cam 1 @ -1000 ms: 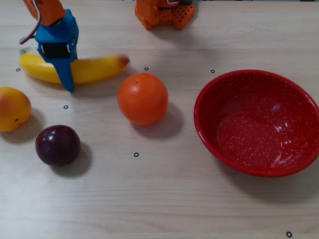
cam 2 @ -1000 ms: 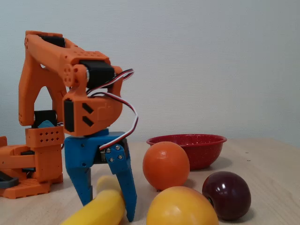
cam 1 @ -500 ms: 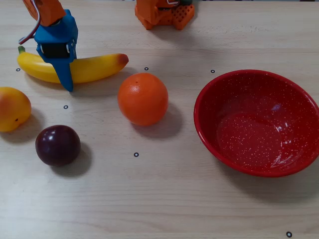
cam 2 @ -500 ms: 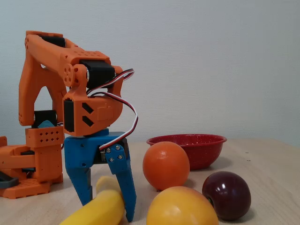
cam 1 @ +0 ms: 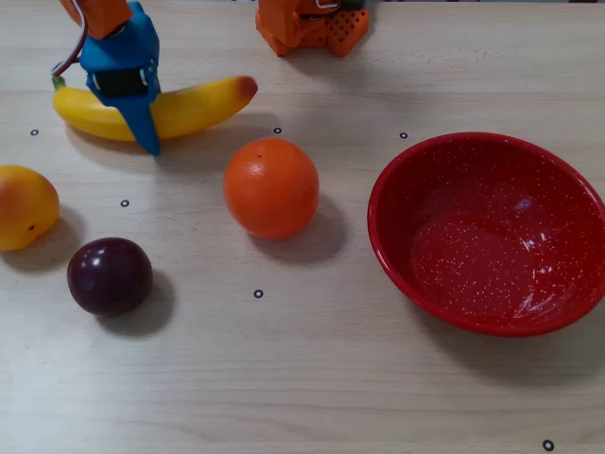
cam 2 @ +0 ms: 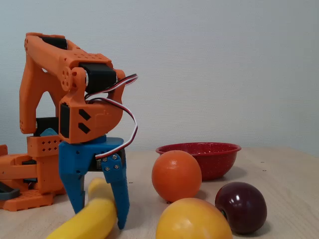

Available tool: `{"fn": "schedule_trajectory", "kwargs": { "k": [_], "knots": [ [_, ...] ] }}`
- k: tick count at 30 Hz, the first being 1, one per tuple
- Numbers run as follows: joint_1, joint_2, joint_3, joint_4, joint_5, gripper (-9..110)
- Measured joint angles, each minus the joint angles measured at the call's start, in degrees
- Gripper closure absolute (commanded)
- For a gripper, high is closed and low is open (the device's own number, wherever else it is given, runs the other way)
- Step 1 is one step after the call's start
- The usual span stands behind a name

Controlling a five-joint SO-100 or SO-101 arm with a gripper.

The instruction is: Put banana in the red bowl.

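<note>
Blue fingers (cam 2: 97, 211): spread astride the long glossy yellow plastic banana (cam 1: 194, 106), lying at the surface's 10 o'clock overhead; contact unclear. Banana's stem end partly hidden. Speckled red bowl (cam 1: 397, 180): 3 o'clock, empty.

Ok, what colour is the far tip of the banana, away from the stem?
Reddish-brown, at the banana's right end; clearest in the overhead view.

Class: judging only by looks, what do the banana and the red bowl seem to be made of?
Banana: probably plastic, since its smooth yellow skin carries an even, soft shine with no blemishes. Red bowl: glossy red with fine white speckles and sharp light reflections inside; likely enamelled metal, though glazed ceramic or plastic cannot be excluded.
</note>
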Motion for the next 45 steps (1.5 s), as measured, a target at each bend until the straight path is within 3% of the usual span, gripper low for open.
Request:
{"fn": "schedule_trajectory", "kwargs": {
  "k": [7, 22, 36, 45],
  "knots": [
    [0.62, 0.26, -1.23, 2.9, -0.88, 102],
    [-1.49, 3.16, -19.51, 13.18, -0.88, 102],
    [-11.69, 6.5, -34.45, 17.23, 0.35, 102],
    [-18.81, 6.5, -35.51, 17.14, 3.16, 102]
  ]
}}
